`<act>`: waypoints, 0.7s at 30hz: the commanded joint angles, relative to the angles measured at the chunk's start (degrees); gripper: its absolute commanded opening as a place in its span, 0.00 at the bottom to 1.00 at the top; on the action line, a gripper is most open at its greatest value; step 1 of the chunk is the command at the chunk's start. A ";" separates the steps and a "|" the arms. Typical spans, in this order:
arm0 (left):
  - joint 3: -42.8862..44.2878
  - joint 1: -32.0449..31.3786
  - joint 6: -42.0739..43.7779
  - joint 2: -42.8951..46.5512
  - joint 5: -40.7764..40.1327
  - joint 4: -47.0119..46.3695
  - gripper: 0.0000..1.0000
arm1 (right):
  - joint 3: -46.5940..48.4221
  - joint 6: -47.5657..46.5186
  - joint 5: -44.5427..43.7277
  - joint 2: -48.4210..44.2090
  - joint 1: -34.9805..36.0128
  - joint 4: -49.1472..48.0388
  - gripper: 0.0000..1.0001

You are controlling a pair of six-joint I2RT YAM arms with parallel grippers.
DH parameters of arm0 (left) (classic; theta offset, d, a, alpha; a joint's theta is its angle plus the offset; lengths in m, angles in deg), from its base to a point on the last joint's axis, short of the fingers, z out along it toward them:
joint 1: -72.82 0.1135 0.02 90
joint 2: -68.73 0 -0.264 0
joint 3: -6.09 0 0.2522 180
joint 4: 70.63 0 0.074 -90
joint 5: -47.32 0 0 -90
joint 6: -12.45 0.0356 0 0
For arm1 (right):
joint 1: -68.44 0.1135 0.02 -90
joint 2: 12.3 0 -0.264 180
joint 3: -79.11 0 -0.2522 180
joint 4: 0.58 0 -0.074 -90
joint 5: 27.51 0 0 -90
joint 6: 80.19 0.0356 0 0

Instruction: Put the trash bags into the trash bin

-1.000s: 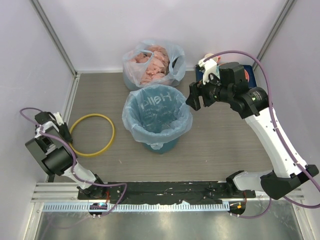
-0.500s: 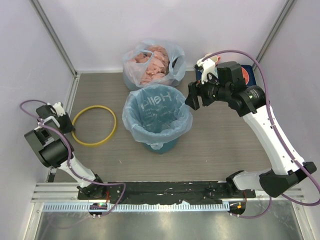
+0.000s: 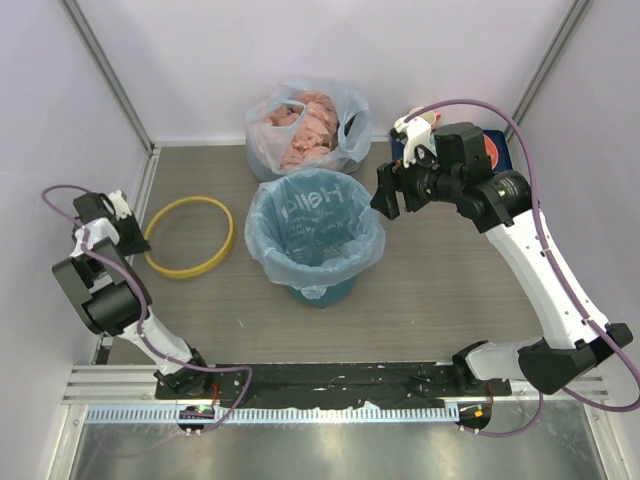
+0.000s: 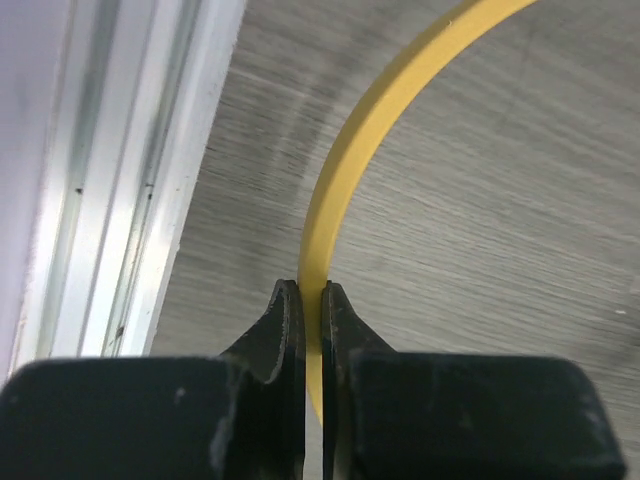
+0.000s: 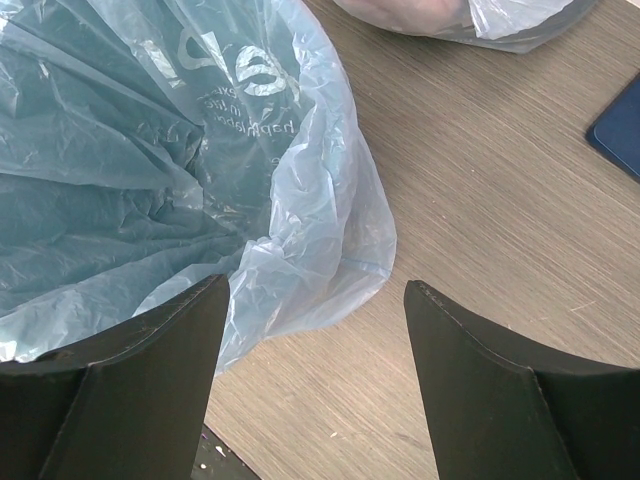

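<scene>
The teal trash bin (image 3: 318,290) stands mid-table, lined with the light-blue trash bag (image 3: 315,225), whose edge is folded out over the rim. The bag also fills the left of the right wrist view (image 5: 150,170). A yellow ring (image 3: 231,237) is off the bin, on the table to its left. My left gripper (image 3: 135,240) is shut on the ring's left edge; the left wrist view shows the yellow band (image 4: 350,160) pinched between the jaws of that gripper (image 4: 311,295). My right gripper (image 3: 385,200) is open and empty, hovering just right of the bin's rim, over bare table (image 5: 318,300).
A clear whitish bag with pink lumps (image 3: 305,125) sits behind the bin. A dark blue flat object with an orange part (image 3: 495,150) lies at the back right. A white wall rail (image 4: 130,170) runs close beside my left gripper.
My left gripper has moved away from the arm bases, dragging the yellow ring toward the back of the table. The right gripper has barely moved.
</scene>
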 commanded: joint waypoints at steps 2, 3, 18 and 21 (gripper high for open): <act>8.38 0.04 -8.30 11.39 1.65 10.69 0.00 | 0.58 1.04 0.55 -0.82 -0.18 -1.27 0.77; 10.57 -0.14 -8.85 12.19 2.95 13.57 0.00 | 0.49 1.04 0.64 -0.91 -0.18 -1.36 0.77; 36.31 -24.72 -13.17 23.71 6.58 33.70 0.00 | 1.80 1.66 -1.91 -2.05 -0.71 -3.12 0.79; 41.59 -33.60 -10.62 21.26 4.03 39.33 0.00 | 2.60 2.27 -2.35 -2.58 -1.32 -4.08 0.79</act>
